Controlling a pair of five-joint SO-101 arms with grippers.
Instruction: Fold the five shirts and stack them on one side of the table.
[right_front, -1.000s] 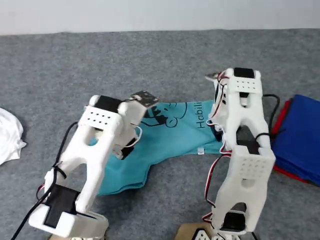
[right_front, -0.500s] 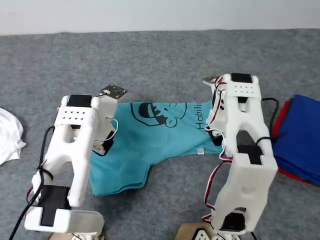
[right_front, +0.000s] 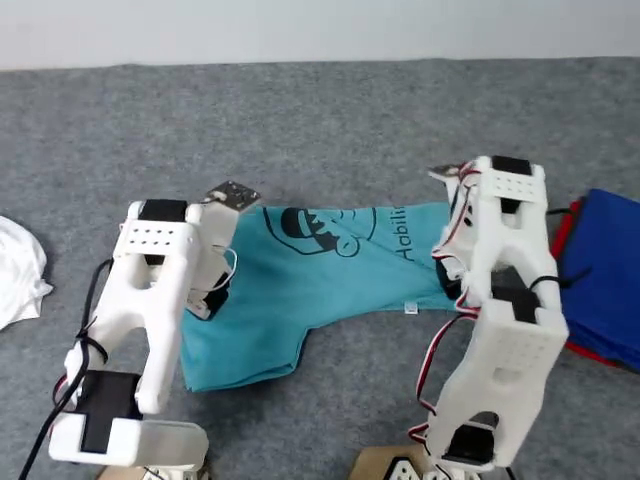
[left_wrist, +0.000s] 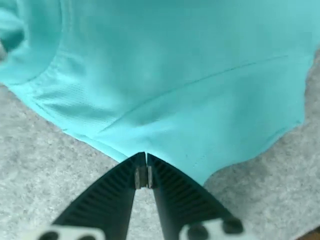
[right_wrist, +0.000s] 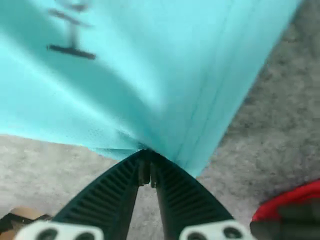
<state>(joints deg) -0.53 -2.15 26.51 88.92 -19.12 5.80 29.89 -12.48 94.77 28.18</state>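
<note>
A grey, carpet-like table (right_front: 330, 110) meets a pale wall. A teal shirt (right_front: 320, 285) lies print-up in the middle, stretched between two white arms. The left gripper (left_wrist: 145, 172) is closed on a thin bite of its near edge, and the right gripper (right_wrist: 146, 172) is likewise pinched on the opposite end. The shirt's long axis runs side to side across the table, and a loose lobe sags toward the front. Both holds look shallow, so an uneven pull could slip the fabric free and bunch it. A white shirt (right_front: 18, 270) waits at the far left, and a blue folded stack (right_front: 600, 270) sits at the right.
</note>
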